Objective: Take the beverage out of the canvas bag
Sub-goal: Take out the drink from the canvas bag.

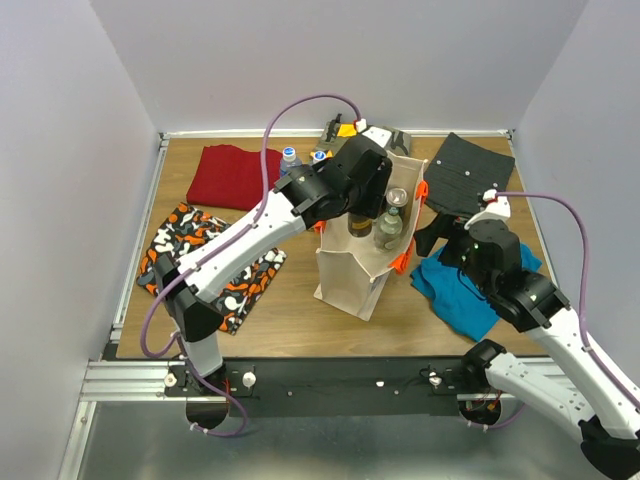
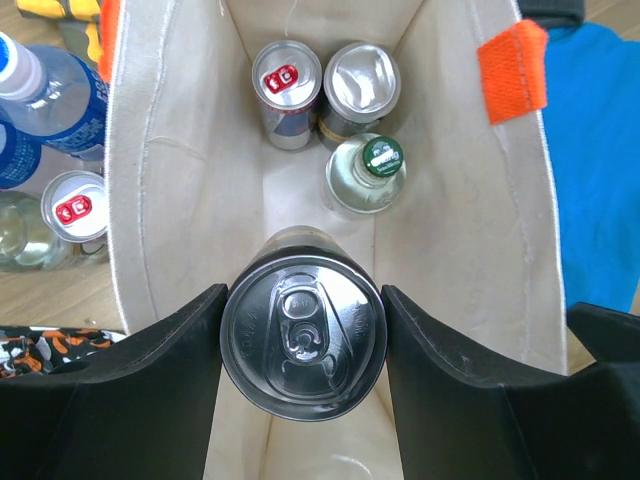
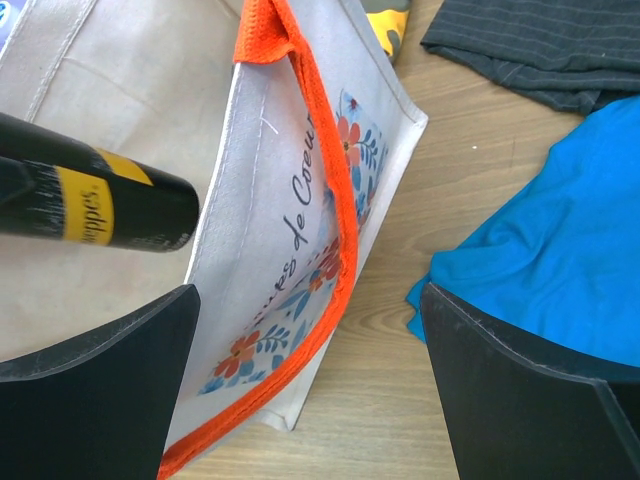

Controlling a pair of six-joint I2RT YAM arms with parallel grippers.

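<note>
The beige canvas bag (image 1: 352,280) stands upright mid-table with orange handles (image 3: 322,150). My left gripper (image 2: 303,338) is shut on a black can (image 2: 303,335) with a yellow label (image 3: 95,205), holding it upright in the bag's open mouth, above the bag's floor. Deeper in the bag (image 2: 165,150) stand a red-tab can (image 2: 287,80), a silver can (image 2: 360,78) and a green-capped bottle (image 2: 378,162). My right gripper (image 3: 310,385) is open, its jaws to the right of the bag's printed right wall (image 3: 280,250) and orange trim, touching neither.
Water bottles (image 2: 45,85) and another red-tab can (image 2: 75,200) stand outside the bag's far-left side. A blue cloth (image 3: 550,260) and a dark cloth (image 3: 540,45) lie right of the bag. A red cloth (image 1: 232,175) and a patterned cloth (image 1: 190,245) lie at left.
</note>
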